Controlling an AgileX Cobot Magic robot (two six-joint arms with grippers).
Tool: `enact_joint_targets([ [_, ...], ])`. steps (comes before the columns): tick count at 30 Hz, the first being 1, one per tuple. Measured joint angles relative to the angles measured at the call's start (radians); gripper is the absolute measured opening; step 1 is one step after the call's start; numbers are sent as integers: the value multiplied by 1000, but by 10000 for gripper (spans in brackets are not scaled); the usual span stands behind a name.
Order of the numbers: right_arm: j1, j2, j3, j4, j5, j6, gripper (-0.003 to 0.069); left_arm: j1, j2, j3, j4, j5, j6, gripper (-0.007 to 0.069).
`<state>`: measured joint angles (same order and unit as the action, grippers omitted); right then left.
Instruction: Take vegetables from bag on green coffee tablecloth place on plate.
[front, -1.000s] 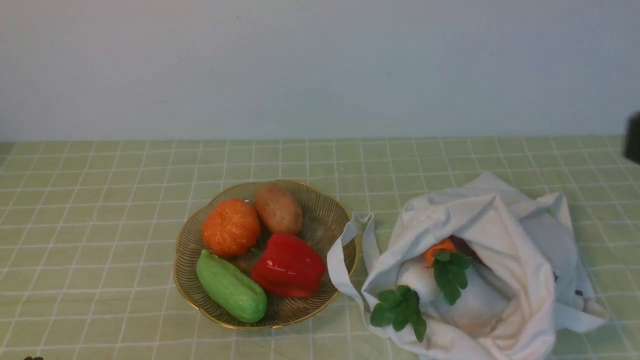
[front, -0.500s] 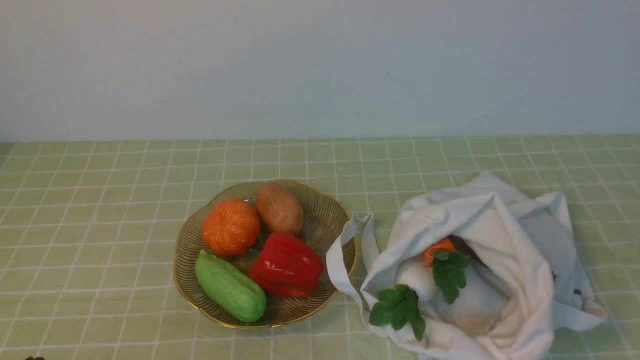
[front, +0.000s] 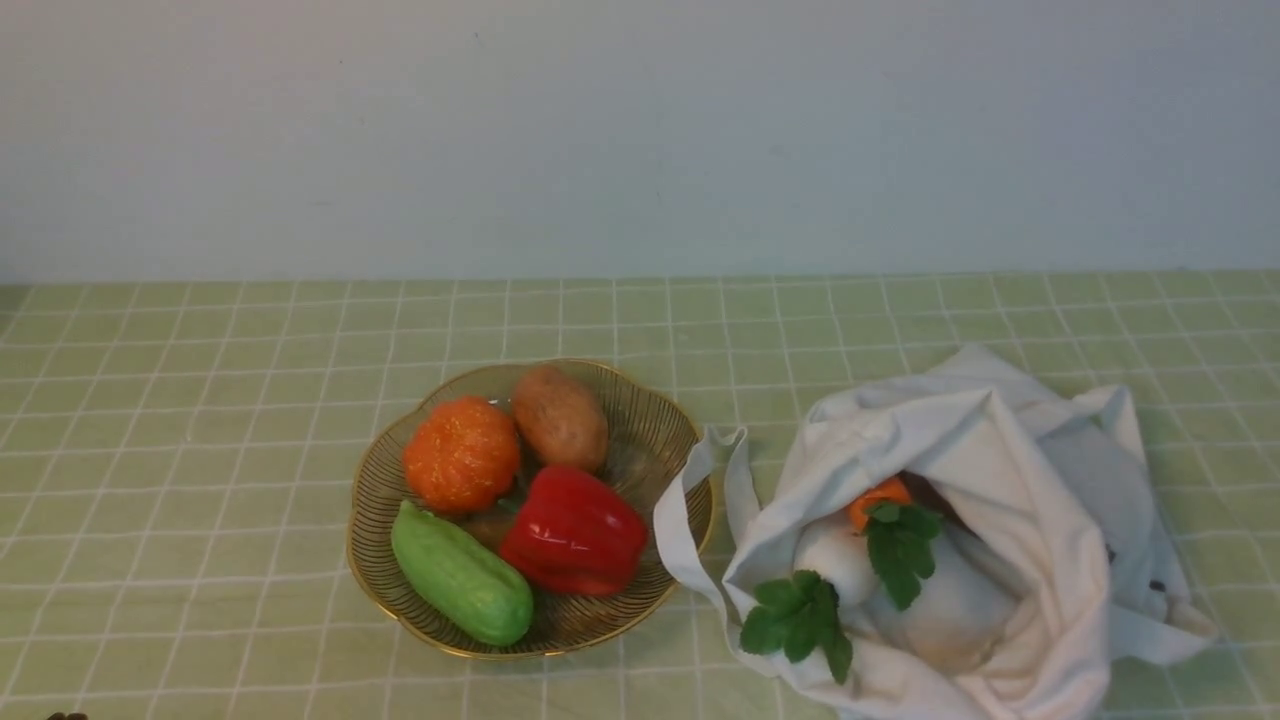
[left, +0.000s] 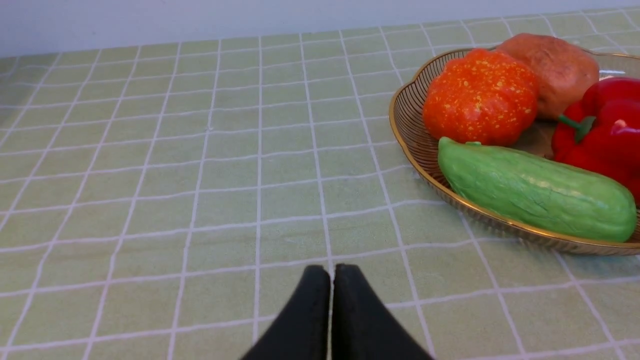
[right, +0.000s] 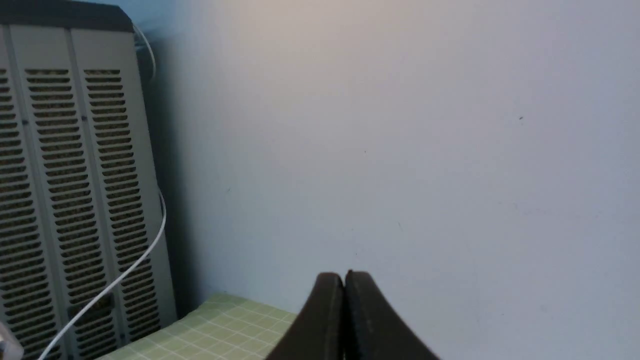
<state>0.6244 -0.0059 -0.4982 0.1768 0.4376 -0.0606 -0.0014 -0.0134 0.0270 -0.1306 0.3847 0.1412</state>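
**Op:** Logging from the remote desk. Landmark is the shallow clear glass plate with the wavy gold rim (front: 690, 440), on the pale green grid tablecloth (front: 200, 400). In it I count four: glossy red bell pepper (front: 573, 532), bumpy orange squash-like piece (front: 461, 454), brown potato (front: 560, 417), green gourd (front: 462, 574).

**Obs:** And the bag?

**Op:** The soft off-white cloth tote (front: 1000, 460) sits just beside the plate, one strap draped over its rim. Mouth gapes toward the plate. A white vegetable (front: 940, 610) and an orange one (front: 876, 497), both leafy, lie inside.

**Obs:** Grippers?

**Op:** Left gripper (left: 331, 272) has its jaws pressed together, empty, low over cloth on the plate's far side from the bag. Right gripper (right: 344, 280) likewise closed and empty, aimed at the wall. I read both as parked clear; two vegetables remain.
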Motion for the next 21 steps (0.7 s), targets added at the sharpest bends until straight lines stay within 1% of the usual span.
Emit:
enact_joint_targets([
  [6,-2,-2,22,-27,-8,-10,-15,0,0,0,0,0,0,-5],
  [7,-20,-8,53,-43,-15,-11,-15,0,0,0,0,0,0,-5],
  [8,-59,-9,77,-52,-27,-12,-15,0,0,0,0,0,0,-5],
  [9,-67,-9,88,-54,-31,-12,-15,0,0,0,0,0,0,-5],
  [11,-163,-9,144,-63,-56,-13,-15,0,0,0,0,0,0,-5],
  [12,-237,-9,187,-66,-73,-13,-15,0,0,0,0,0,0,-5],
  [13,-336,-9,248,-67,-93,-13,-15,0,0,0,0,0,0,-5],
  [14,-348,-9,256,-67,-95,-13,-15,0,0,0,0,0,0,-5],
  [15,-394,-9,288,-68,-104,-13,-15,0,0,0,0,0,0,-5],
  [16,-474,-9,352,-68,-110,-13,-15,0,0,0,0,0,0,-5],
  [17,-526,-9,401,-68,-111,-13,-15,0,0,0,0,0,0,-5],
  [18,-534,-9,409,-68,-111,-13,-15,0,0,0,0,0,0,-5],
  [19,-584,-9,464,-68,-111,-13,-15,0,0,0,0,0,0,-5],
  [21,-627,-9,513,-68,-96,-13,-15,0,0,0,0,0,0,-5],
])
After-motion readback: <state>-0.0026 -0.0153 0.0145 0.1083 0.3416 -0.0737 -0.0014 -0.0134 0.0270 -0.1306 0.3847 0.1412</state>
